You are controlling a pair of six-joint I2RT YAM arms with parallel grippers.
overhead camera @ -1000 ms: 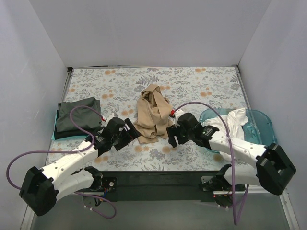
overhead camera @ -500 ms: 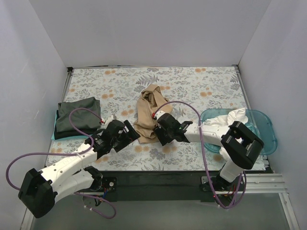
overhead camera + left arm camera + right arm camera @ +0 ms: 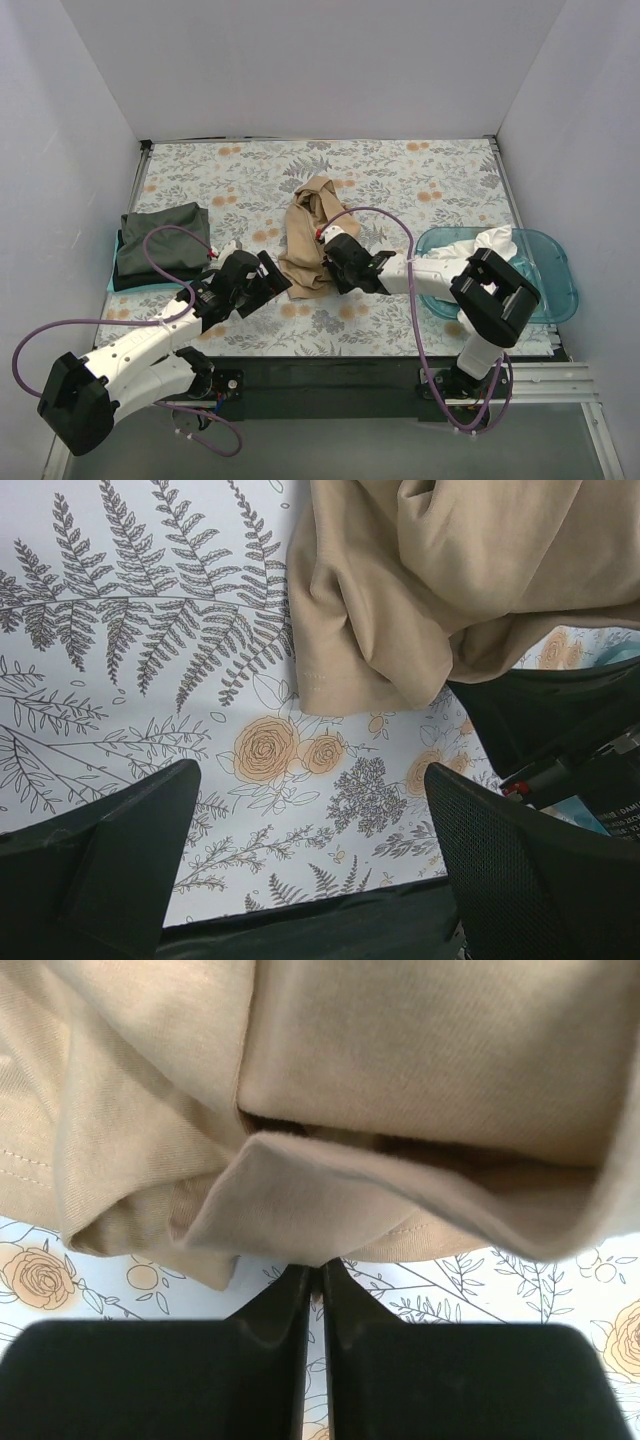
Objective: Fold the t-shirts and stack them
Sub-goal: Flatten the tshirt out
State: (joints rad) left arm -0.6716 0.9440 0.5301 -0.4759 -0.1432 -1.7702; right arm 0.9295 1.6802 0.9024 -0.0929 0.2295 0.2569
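Since my right gripper (image 3: 336, 262) has crossed over and clamped the tan t-shirt (image 3: 314, 232), my left gripper (image 3: 310, 780), jaws apart, should grab next.

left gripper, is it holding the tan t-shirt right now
No, the left gripper is open over the bare floral covering, and the tan t-shirt lies beyond its fingertips.

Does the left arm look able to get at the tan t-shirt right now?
Probably yes: the left gripper is open, and only bare floral table covering lies between it and the near hem of the tan t-shirt.
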